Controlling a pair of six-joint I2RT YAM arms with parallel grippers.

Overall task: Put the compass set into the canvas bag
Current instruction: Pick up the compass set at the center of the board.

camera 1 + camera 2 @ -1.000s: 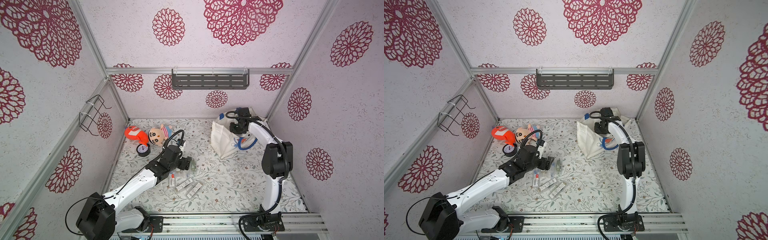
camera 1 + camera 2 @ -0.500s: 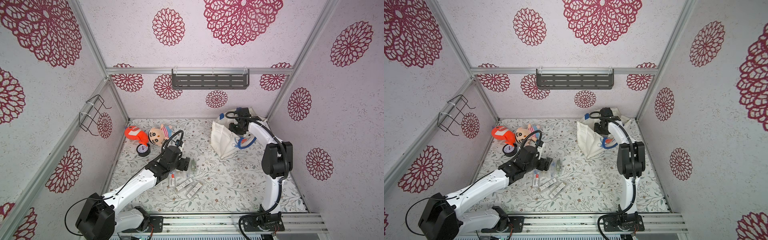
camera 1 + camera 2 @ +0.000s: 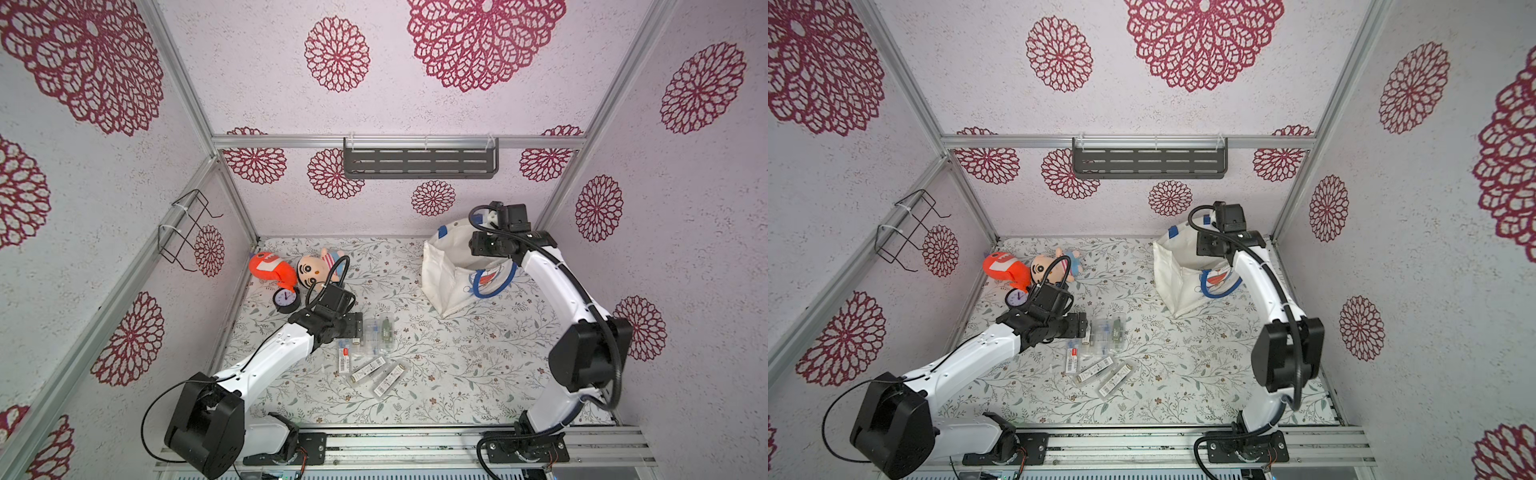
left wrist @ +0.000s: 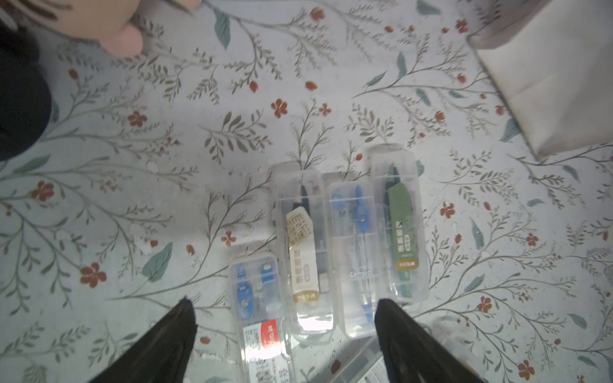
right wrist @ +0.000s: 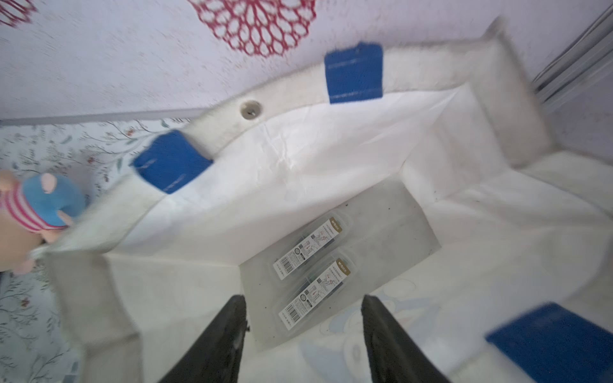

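Release, by the look of it: my right gripper (image 5: 303,300) hangs over the open mouth of the canvas bag (image 5: 292,93), and its jaws, pressed together a second ago, now stand apart with nothing between them. Beneath them two cased compass sets (image 5: 311,248) lie flat and close together on the bag's bottom, so I judge that this delivery is finished.

In both top views the bag stands right of centre, near the back wall. The rest of the job lies left of centre on the desk (image 4: 132,165). There my left gripper (image 4: 284,301) has spread its jaws a little wider and hovers low over a cluster of clear compass cases (image 4: 358,252), gripping none. Two further cases (image 3: 378,374) lie just below that cluster in a top view. I take the next pick to be the left's.
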